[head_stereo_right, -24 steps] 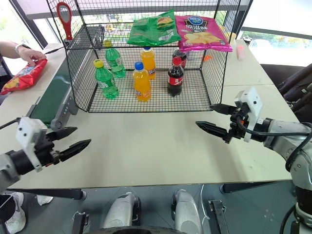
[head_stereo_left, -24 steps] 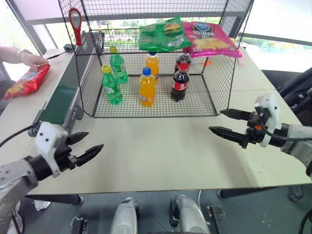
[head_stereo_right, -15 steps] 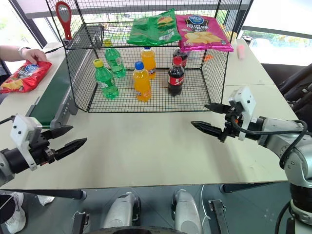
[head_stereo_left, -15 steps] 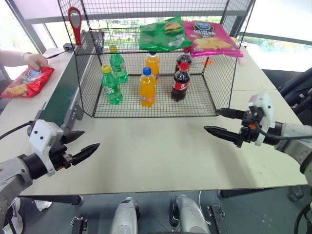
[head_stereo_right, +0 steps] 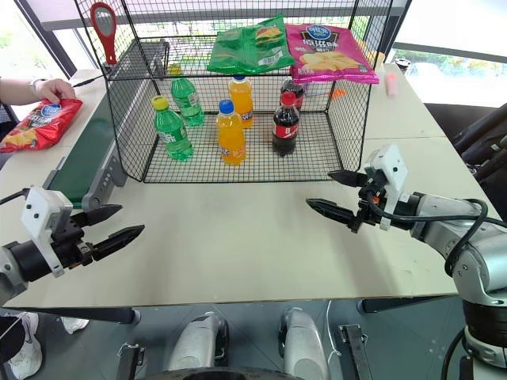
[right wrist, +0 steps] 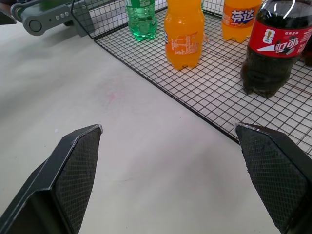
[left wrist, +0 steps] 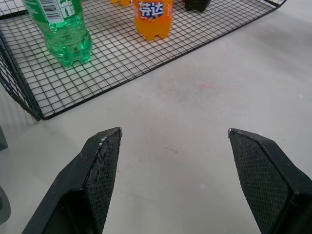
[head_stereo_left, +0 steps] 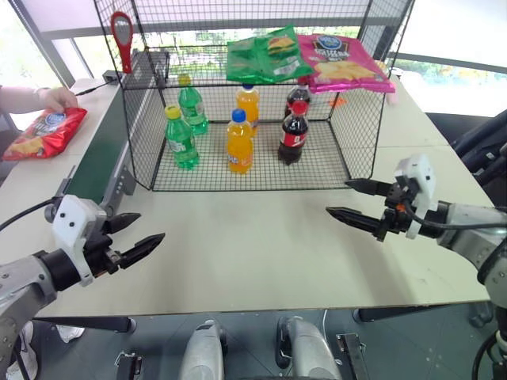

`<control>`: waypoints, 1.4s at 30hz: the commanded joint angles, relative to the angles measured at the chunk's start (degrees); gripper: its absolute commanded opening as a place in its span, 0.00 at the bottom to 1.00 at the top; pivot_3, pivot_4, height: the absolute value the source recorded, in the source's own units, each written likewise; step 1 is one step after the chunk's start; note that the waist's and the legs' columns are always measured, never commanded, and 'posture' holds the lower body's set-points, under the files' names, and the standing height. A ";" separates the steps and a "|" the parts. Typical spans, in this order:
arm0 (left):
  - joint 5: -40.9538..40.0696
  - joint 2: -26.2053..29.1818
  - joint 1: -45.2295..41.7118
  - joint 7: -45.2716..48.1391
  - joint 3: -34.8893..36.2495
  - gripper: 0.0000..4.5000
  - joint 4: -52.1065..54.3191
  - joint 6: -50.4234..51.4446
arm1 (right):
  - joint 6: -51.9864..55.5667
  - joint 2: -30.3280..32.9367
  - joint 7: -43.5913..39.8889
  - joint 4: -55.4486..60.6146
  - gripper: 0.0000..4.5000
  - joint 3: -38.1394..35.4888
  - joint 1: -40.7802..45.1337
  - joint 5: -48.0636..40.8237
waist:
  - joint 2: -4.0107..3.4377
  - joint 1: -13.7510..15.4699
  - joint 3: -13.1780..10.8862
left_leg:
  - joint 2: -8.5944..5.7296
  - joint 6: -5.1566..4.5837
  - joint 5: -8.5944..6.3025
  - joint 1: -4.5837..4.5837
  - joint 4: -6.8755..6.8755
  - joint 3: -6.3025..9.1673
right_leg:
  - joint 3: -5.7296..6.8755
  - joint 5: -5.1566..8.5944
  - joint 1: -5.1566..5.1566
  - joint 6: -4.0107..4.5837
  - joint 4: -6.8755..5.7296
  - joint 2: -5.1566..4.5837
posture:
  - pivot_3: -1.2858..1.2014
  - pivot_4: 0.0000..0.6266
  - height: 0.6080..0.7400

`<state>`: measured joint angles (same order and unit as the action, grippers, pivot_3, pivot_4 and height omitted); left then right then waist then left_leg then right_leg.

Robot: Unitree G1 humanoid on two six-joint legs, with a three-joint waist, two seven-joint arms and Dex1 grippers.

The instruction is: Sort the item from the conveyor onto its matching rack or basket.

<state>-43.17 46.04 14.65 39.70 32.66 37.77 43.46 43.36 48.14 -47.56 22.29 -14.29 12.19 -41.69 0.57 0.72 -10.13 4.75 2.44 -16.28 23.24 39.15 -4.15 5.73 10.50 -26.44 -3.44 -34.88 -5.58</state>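
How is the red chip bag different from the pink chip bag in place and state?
The red bag lies on the table left of the conveyor, while the pink bag lies on the cage's upper shelf. A person's hand rests at the red bag; nothing touches the pink bag. Both lie flat and show a dark round logo.

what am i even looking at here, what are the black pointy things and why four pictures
It is a two-armed robot at a table. The black points are its fingers: the left hand and right hand are both open and hold nothing. Two pictures come from its head, two from cameras on its wrists, looking along the fingers. On the table stands a black wire cage with drink bottles inside and a green chip bag and a pink one on top. At far left, beside a green conveyor belt, a person's hand rests by a red chip bag.
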 commanded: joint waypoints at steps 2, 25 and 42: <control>-0.65 -0.33 -0.81 -0.86 0.95 0.81 0.47 -0.70 | -1.21 -0.43 0.27 1.63 1.00 -0.22 0.33 0.11 | 0.00 0.00 0.00 | 0.00 0.00 0.00 0.00 0.00 0.00 | 0.00 0.00 0.00 0.00 0.00 0.00 | 0.52 0.24 1.00; 0.23 0.62 -2.08 -8.97 2.87 0.81 1.00 4.31 | -4.09 -4.08 0.55 -3.49 1.00 4.40 5.35 4.18 | 0.00 0.01 0.00 | 0.00 0.00 0.00 0.01 0.00 0.00 | 0.00 0.00 0.00 0.00 0.00 0.00 | 0.52 0.24 1.00; 2.19 2.13 -2.53 -5.31 2.42 0.81 -0.63 3.07 | -3.77 -4.63 0.64 -2.95 1.00 4.75 4.79 4.47 | 0.00 -0.01 0.00 | 0.00 0.00 0.00 0.00 -0.01 -0.01 | 0.00 -0.01 -0.01 0.01 0.00 0.01 | 0.52 0.24 1.00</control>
<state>-41.63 47.48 11.75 33.77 33.45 36.87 47.87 40.54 43.82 -46.93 18.29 -9.20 16.22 -37.18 0.58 0.71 -10.13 4.75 2.44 -16.28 23.25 39.14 -4.16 5.73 10.49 -26.45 -3.43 -34.88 -5.58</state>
